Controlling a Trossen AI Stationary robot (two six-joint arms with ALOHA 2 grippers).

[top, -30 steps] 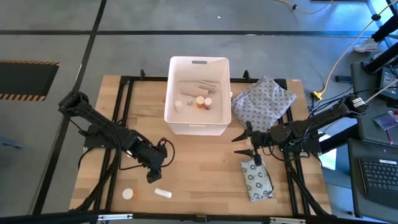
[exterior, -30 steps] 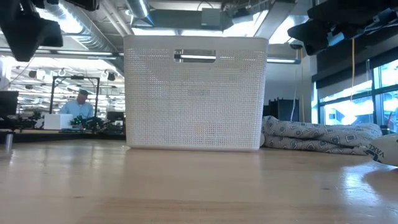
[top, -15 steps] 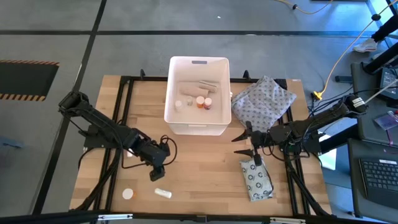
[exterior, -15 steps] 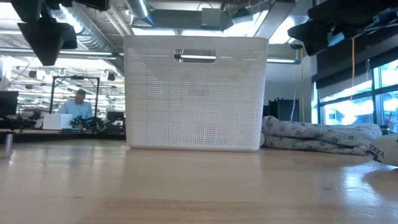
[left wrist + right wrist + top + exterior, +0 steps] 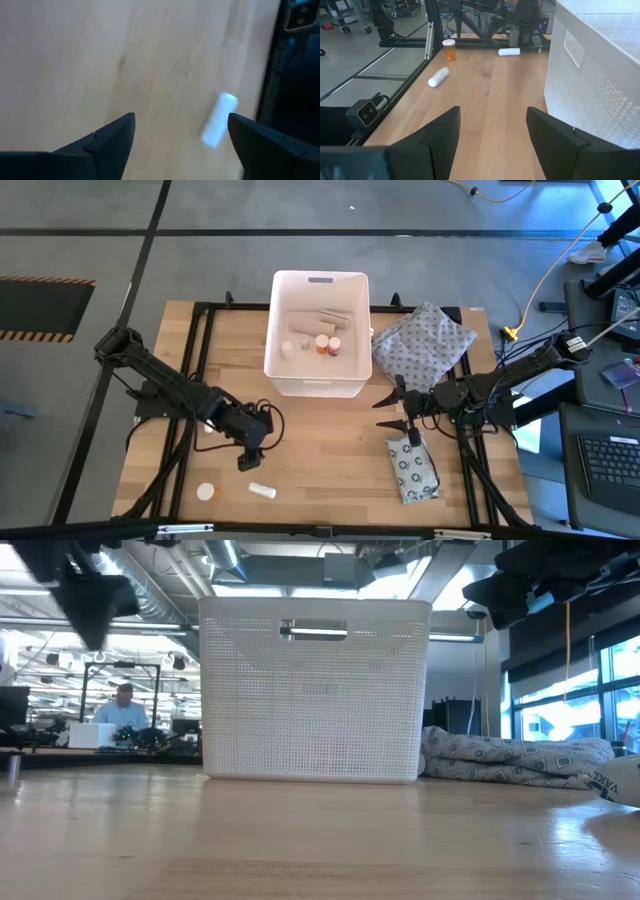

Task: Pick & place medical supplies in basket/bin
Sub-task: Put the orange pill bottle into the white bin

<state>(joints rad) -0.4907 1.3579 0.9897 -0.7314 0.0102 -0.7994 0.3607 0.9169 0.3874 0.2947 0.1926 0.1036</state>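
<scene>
Left gripper (image 5: 250, 461) now as high over the bare wood as a second ago, jaws spread wider, empty, poised just above small white cylindrical vial (image 5: 262, 491) lying near front edge of wooden table (image 5: 330, 450). White-capped orange pill bottle (image 5: 205, 492) standing nearby, also uncollected. White rectangular plastic tub (image 5: 318, 385) at table rear already containing several bottles and tan rolls. Right gripper (image 5: 400, 413) unmoved, jaws apart, holding nothing, hovering above flat grey packet printed with rings (image 5: 412, 470). Judged: approach to vial under way, grasp pending.
</scene>
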